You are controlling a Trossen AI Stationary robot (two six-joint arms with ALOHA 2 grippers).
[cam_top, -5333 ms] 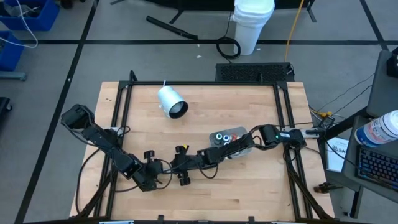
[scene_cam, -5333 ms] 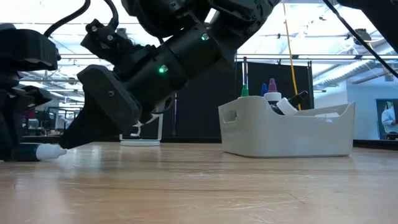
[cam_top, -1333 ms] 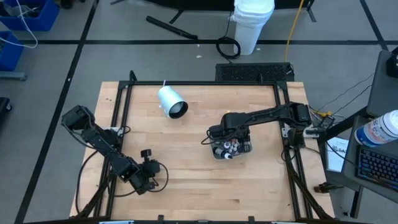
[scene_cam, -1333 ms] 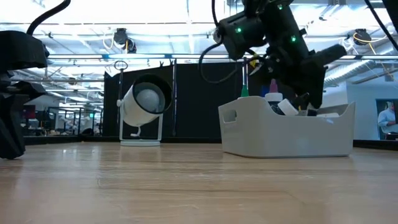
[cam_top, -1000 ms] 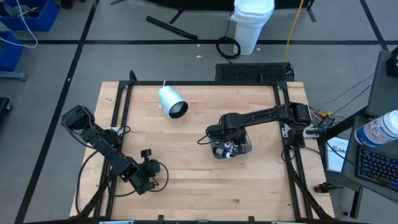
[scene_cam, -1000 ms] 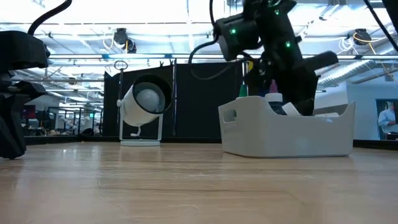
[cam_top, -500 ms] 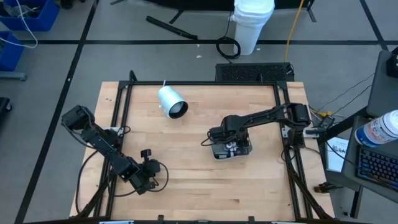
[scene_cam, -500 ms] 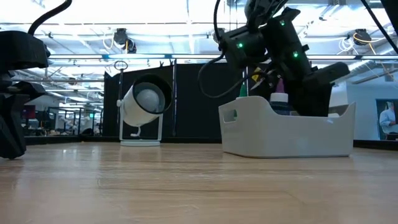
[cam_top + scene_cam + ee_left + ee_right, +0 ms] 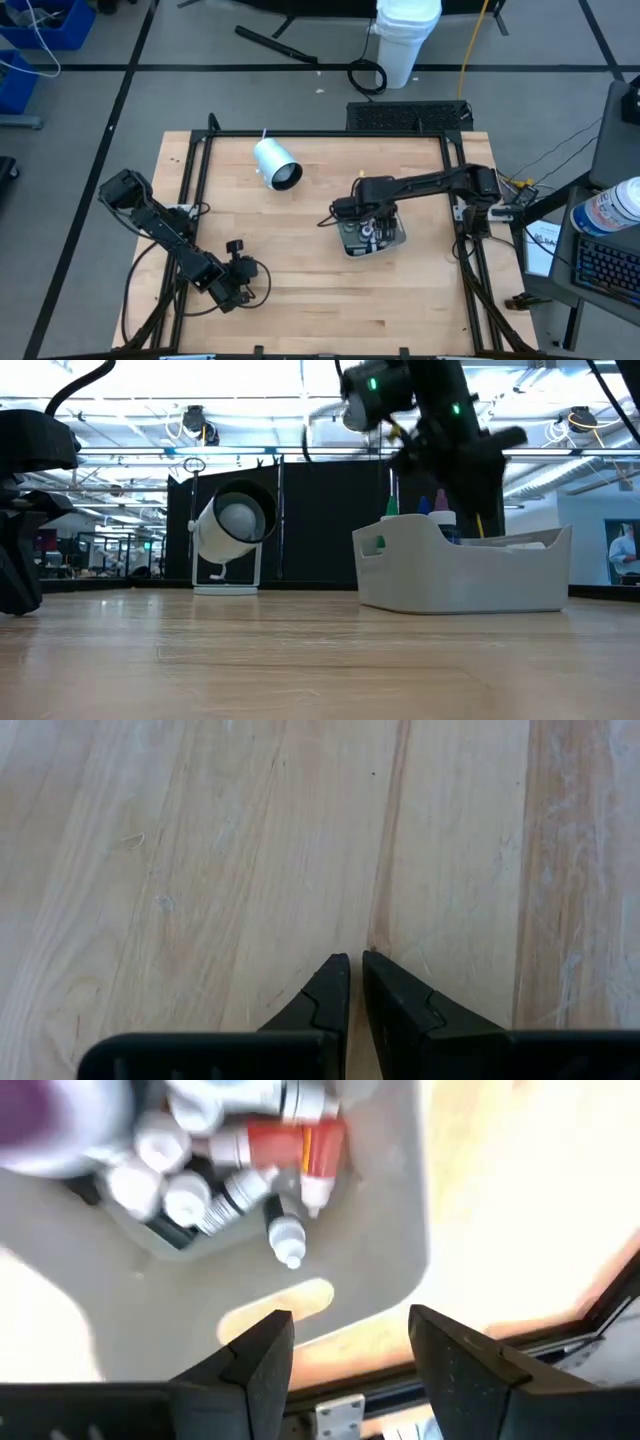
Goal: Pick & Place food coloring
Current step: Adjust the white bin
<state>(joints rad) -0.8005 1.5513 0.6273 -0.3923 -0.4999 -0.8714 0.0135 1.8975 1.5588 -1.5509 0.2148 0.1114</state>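
Right gripper (image 9: 345, 1342) over the tray (image 9: 392, 240), fingers apart and empty.
I see the bottles (image 9: 225, 1150) lying heaped inside the tray; my left gripper (image 9: 354, 982) waits low over the bare surface (image 9: 300, 310), fingers closed on nothing.

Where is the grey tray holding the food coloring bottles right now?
In the high view the grey tray sits right of the table's centre, directly under the right claw, with the white cylinder off toward the far left.
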